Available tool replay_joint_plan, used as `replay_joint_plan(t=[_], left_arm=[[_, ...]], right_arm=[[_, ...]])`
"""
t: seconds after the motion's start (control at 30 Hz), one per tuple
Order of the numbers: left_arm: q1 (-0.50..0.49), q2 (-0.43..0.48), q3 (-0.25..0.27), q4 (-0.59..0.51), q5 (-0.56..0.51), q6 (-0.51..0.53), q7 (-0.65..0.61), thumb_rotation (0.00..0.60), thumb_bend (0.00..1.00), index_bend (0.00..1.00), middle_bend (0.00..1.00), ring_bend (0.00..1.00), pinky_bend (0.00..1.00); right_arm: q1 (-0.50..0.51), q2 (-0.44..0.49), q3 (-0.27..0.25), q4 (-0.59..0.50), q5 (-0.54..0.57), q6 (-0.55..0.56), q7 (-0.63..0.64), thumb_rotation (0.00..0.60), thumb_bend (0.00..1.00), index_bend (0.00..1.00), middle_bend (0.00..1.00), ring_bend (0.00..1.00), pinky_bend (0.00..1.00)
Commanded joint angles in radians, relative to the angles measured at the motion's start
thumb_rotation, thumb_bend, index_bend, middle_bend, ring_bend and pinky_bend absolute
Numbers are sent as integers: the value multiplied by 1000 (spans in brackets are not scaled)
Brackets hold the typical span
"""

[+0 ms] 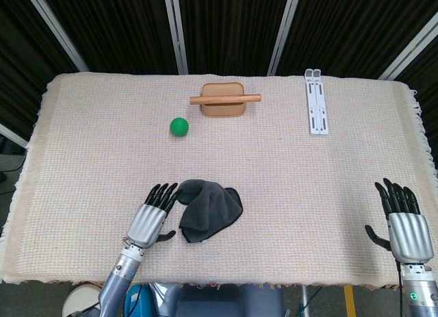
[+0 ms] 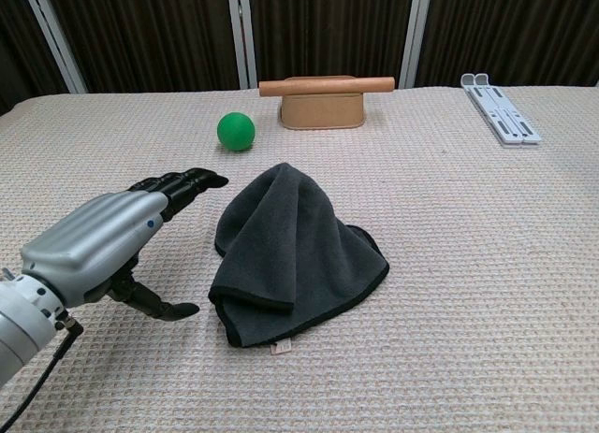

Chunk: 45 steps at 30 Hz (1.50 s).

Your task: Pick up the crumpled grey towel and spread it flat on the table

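The crumpled grey towel [image 1: 208,209] [image 2: 292,251] lies in a heap near the table's front middle. My left hand [image 1: 151,217] [image 2: 108,237] hovers just to its left, palm down, fingers spread and extended, holding nothing; its fingertips [image 1: 164,191] are close to the towel's left edge without a clear touch. My right hand [image 1: 402,223] hovers open at the front right corner, far from the towel, and shows only in the head view.
A green ball [image 1: 179,126] [image 2: 236,131] sits behind the towel to the left. A wooden box with a stick across it [image 1: 224,99] [image 2: 324,100] stands at the back middle. A white folding stand [image 1: 315,101] [image 2: 500,108] lies at the back right.
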Motion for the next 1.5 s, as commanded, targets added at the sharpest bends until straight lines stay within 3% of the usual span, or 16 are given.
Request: replay_joint_plan(t=[0.03,0.3,0.6,0.87,1.1,1.2,1.37,1.5], left_arm=[[-12,-48,-7,49,-9,-1,-9,600,117,0,0,0,0],[-33,-157,-9,173,18,28,-47,600,137,0,0,0,0],[-80,-274,-59,381,72,113,-173,600,203,0,0,0,0],[-122,-276,-108,458,66,124,-231,600,295,10,0,0,0],[-138,-245,-114,473,71,142,-258,600,315,15,0,0,0],[-133,-231,-110,473,67,148,-267,600,315,72,0,0,0],[-123,-209,-99,478,65,167,-287,600,315,356,0,0,0],[-122,-207,-109,488,48,172,-286,600,315,432,4,0,0]], right_arm=[[-1,3,-2,-3,-3,0,7,600,247,0,0,0,61],[2,8,-5,-8,-6,-9,22,600,247,0,0,0,61],[2,15,-11,-11,-10,-16,44,600,247,0,0,0,61],[4,11,-13,-13,-9,-20,35,600,247,0,0,0,61],[3,9,-10,-16,0,-20,31,600,247,0,0,0,61],[1,7,-12,-15,-1,-19,30,600,248,0,0,0,61],[1,7,-12,-20,-2,-17,28,600,247,0,0,0,61],[1,8,-14,-26,-5,-18,24,600,247,0,0,0,61]])
